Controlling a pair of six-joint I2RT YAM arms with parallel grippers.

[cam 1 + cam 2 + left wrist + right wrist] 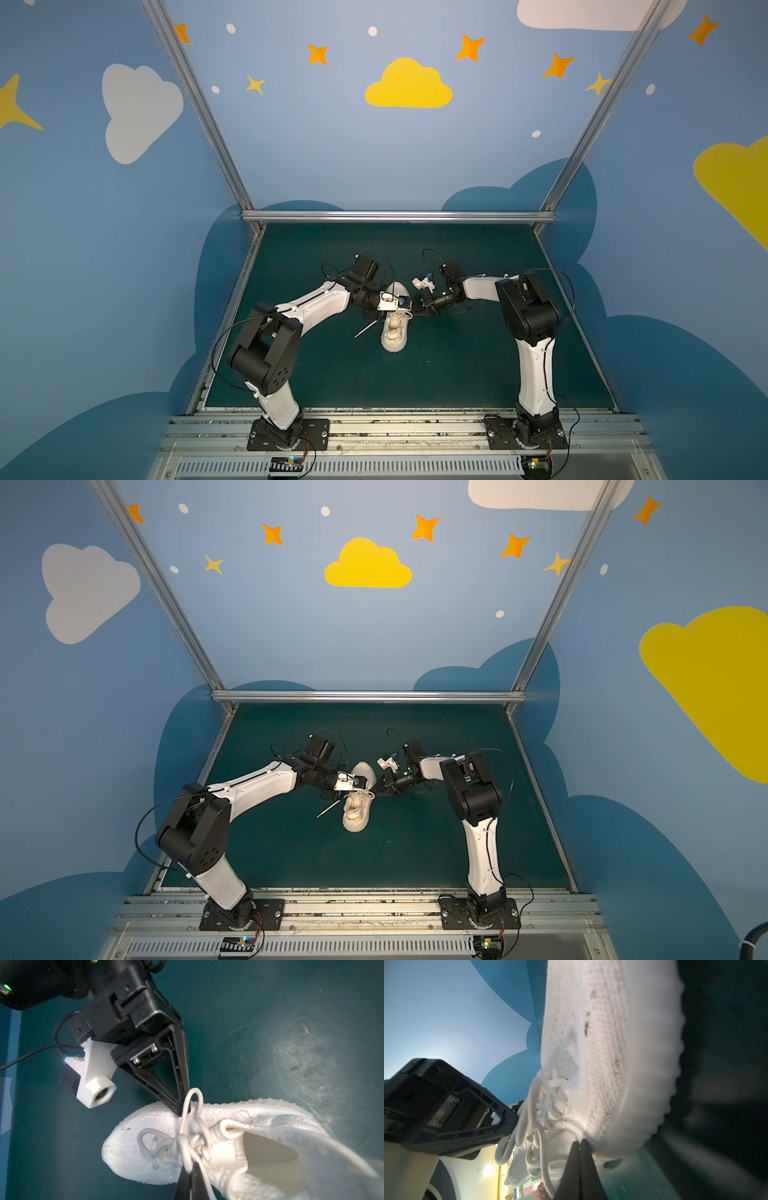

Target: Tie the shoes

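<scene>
— While the lacing is in hand, where do we find the shoe (394,332), and what do the grippers hold?

— We find it near the middle of the green table (457,374), between the two grippers in both top views. We read the left gripper (191,1166) as closed, with a strand of the laces (180,1142) running from the crossing into its pinch. We see the right gripper (184,1110) closed too. Its tips touch the knit upper (158,1120) just beside an upright loop (195,1093). Whether a strand is caught there we cannot tell.

— How do we expect the material to behave?

— We judge the shoe light and soft. The upper should dent under a fingertip, and the ribbed sole (672,1076) probably grips the table only weakly. A hard pull on one lace would likely drag or tip the whole shoe rather than tighten anything. We judge the laces limp and round, apt to slide through smooth jaws and to sag once released.

— Where, then, do we take hold?

— We take the lace itself, never the upper. We grip close to the crossing for control, or on the loop's crown to draw it out. The opposing gripper should pull the other way, so that the shoe sits between two equal tensions. We would leave slack the free lace end (368,329), which points away from the shoe on the left arm's side.
</scene>
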